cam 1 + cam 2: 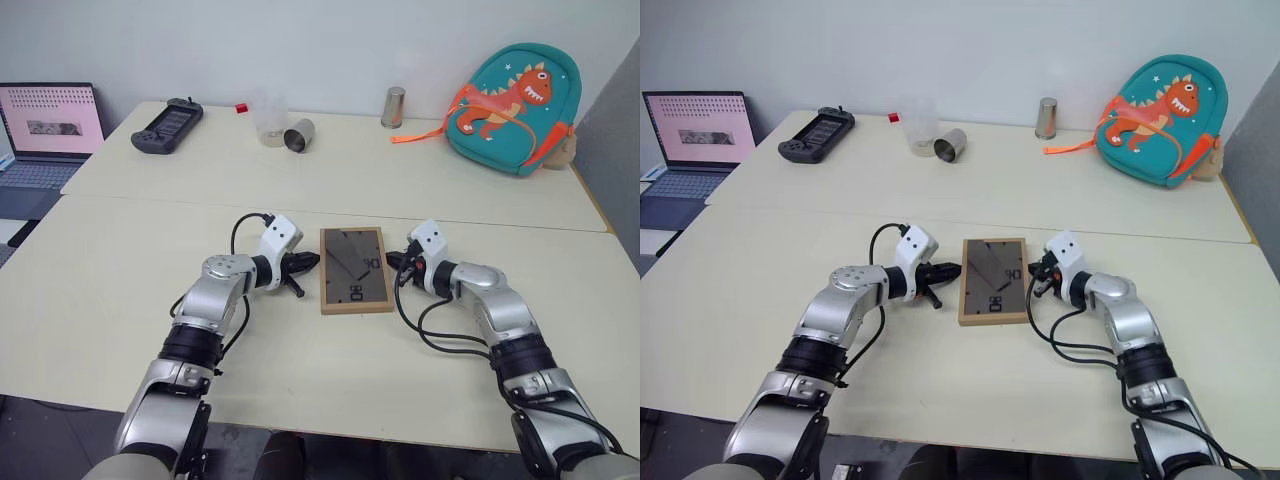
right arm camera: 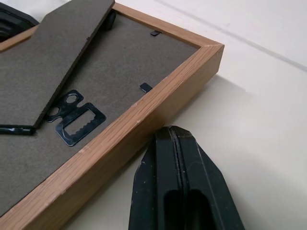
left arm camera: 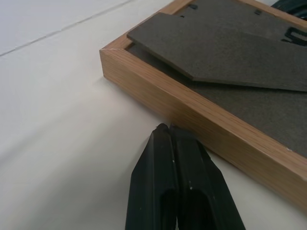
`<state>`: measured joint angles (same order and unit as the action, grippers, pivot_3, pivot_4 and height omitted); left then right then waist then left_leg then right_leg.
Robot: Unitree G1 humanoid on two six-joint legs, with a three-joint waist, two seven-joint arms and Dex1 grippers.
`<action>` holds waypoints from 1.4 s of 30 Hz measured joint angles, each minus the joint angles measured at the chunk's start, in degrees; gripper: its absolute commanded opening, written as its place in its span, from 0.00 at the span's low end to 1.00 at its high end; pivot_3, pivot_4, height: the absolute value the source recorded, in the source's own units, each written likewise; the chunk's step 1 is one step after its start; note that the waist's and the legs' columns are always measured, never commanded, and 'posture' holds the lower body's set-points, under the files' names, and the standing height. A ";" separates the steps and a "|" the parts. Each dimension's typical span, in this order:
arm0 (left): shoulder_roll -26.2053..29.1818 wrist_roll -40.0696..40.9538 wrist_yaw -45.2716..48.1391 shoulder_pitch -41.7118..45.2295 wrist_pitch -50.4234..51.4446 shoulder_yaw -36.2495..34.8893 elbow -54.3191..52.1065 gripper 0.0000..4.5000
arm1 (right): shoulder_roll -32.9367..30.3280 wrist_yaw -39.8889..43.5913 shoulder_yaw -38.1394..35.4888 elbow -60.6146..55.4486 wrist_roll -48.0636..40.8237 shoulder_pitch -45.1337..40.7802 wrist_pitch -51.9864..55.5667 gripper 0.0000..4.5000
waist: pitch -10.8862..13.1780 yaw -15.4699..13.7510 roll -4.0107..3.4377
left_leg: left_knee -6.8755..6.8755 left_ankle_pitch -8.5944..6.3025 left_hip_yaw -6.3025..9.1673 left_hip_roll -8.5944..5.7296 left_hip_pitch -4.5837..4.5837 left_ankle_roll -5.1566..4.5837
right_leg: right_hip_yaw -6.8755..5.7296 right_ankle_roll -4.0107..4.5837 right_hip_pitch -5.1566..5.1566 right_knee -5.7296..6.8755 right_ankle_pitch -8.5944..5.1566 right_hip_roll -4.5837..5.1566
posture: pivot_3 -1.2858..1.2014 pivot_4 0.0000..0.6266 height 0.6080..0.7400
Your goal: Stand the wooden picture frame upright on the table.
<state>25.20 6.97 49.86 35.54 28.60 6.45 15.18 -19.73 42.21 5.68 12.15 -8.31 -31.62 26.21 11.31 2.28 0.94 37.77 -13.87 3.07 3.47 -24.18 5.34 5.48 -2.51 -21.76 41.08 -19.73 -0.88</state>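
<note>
Right now the wooden picture frame (image 1: 355,270) lies face-down mid-table (image 1: 120,300) just short of the seam, long axis running away from me. My left gripper (image 1: 305,264) and right gripper (image 1: 393,261) flank its long sides about equally close, both pinched closed and holding nothing

We see the wooden picture frame (image 2: 144,122) in pale, smooth-sanded wood with fine grain; its back is matt, fibrous dark grey board carrying a glossy black metal hanger (image 2: 79,120). The tabletop (image 1: 150,330) looks smooth, matt cream. Each claw is shiny black plastic. At upper right, the backpack (image 1: 515,105) is soft cloth.
</note>
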 measured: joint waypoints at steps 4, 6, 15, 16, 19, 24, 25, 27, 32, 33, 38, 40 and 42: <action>3.21 1.46 3.44 -3.02 5.36 1.53 -9.77 0.00 | -3.48 1.69 0.12 -10.81 -2.07 4.48 6.80 0.00 | 0.00 -0.18 0.00 | 0.08 -0.09 0.01 -0.01 0.01 -0.16 | 0.01 -0.01 0.07 -0.04 0.00 -0.01 | 0.52 0.24 1.00; 3.81 1.97 4.26 -3.92 7.36 2.34 -12.37 0.00 | -4.54 2.00 0.12 -14.12 -2.50 5.77 8.82 0.00 | 0.00 -0.25 0.00 | 0.10 -0.10 0.01 0.00 0.06 -0.20 | 0.03 -0.01 0.11 -0.04 -0.01 -0.03 | 0.52 0.24 1.00; 6.90 5.16 8.40 -7.82 12.03 6.95 -21.27 0.00 | -10.59 5.36 0.58 -21.54 -4.98 10.40 12.99 0.00 | 0.00 -0.30 0.01 | 0.10 -0.09 0.02 0.01 0.30 -0.25 | 0.05 -0.02 0.33 -0.06 -0.01 -0.07 | 0.52 0.24 1.00; 7.48 4.64 8.19 -7.80 11.51 7.04 -20.02 0.00 | -11.62 5.60 0.71 -21.67 -4.98 11.04 13.25 0.00 | 0.00 -0.30 0.01 | 0.10 -0.09 0.02 0.00 0.30 -0.25 | 0.05 -0.02 0.33 -0.06 -0.01 -0.07 | 0.52 0.24 1.00; 8.19 3.91 8.01 -7.69 10.21 7.03 -17.29 0.00 | -13.70 6.35 1.22 -22.11 -4.95 12.12 13.55 0.00 | 0.00 -0.34 0.01 | 0.10 -0.09 0.01 0.00 0.30 -0.26 | 0.06 -0.02 0.33 -0.10 -0.01 -0.07 | 0.52 0.24 1.00; 8.10 1.83 7.62 -4.88 6.05 9.14 -13.00 0.00 | -15.62 7.02 2.33 -22.39 -4.95 12.56 13.97 0.00 | -0.02 -0.39 0.02 | 0.10 -0.06 0.02 0.00 0.36 -0.30 | 0.05 -0.03 0.42 -0.11 -0.01 -0.07 | 0.52 0.24 1.00; 7.93 1.52 7.24 -4.33 5.61 9.31 -12.21 0.00 | -15.76 7.02 2.35 -22.41 -4.95 12.57 14.05 0.00 | -0.02 -0.39 0.02 | 0.10 -0.04 0.02 0.00 0.38 -0.33 | 0.05 -0.05 0.44 -0.11 0.00 -0.07 | 0.52 0.24 1.00; 7.59 1.17 6.91 -3.22 4.99 9.48 -10.42 0.00 | -16.33 7.26 2.36 -22.57 -5.03 12.70 14.29 0.00 | -0.02 -0.37 0.02 | 0.10 0.01 0.02 -0.01 0.39 -0.42 | 0.06 -0.10 0.44 -0.10 0.03 -0.07 | 0.52 0.24 1.00; 7.39 1.24 7.20 -2.28 5.86 9.47 -9.91 0.00 | -18.61 9.21 2.15 -23.88 -7.14 13.66 15.57 0.00 | -0.01 -0.36 0.02 | 0.10 0.08 0.01 -0.01 0.37 -0.53 | 0.06 -0.14 0.42 -0.10 0.05 -0.08 | 0.52 0.24 1.00; 7.13 1.26 7.37 -1.97 5.94 9.47 -9.59 0.00 | -19.49 10.82 1.73 -24.96 -9.01 14.49 16.54 0.00 | -0.01 -0.37 0.03 | 0.10 0.08 0.02 -0.01 0.36 -0.53 | 0.05 -0.14 0.42 -0.11 0.05 -0.08 | 0.52 0.24 1.00; 3.79 0.53 6.42 1.26 4.51 9.52 -4.25 0.00 | -20.44 14.27 -0.04 -28.88 -15.68 14.84 20.92 0.00 | -0.01 -0.48 0.03 | 0.10 0.08 0.03 -0.03 0.32 -0.53 | 0.05 -0.13 0.43 -0.14 0.05 -0.07 | 0.52 0.24 1.00; 2.66 0.14 5.76 2.08 3.52 9.52 -2.52 0.00 | -20.50 14.47 -0.03 -29.45 -16.13 14.84 21.39 0.00 | -0.01 -0.48 0.03 | 0.10 0.08 0.02 -0.04 0.32 -0.53 | 0.05 -0.13 0.43 -0.14 0.05 -0.06 | 0.52 0.24 1.00; 1.47 -0.45 5.28 3.26 2.78 9.52 -0.58 0.00 | -20.49 14.28 -0.03 -29.53 -16.63 14.84 21.84 0.00 | -0.01 -0.49 0.03 | 0.10 0.08 0.03 -0.05 0.31 -0.53 | 0.05 -0.13 0.42 -0.14 0.05 -0.07 | 0.52 0.24 1.00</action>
<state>26.67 6.52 55.14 38.80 31.38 15.97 14.59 -40.21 56.49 5.65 -17.38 -24.93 -16.78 48.05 11.30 1.79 0.97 37.88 -13.79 3.10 3.42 -23.86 4.81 5.53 -2.65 -21.34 40.93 -19.67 -0.94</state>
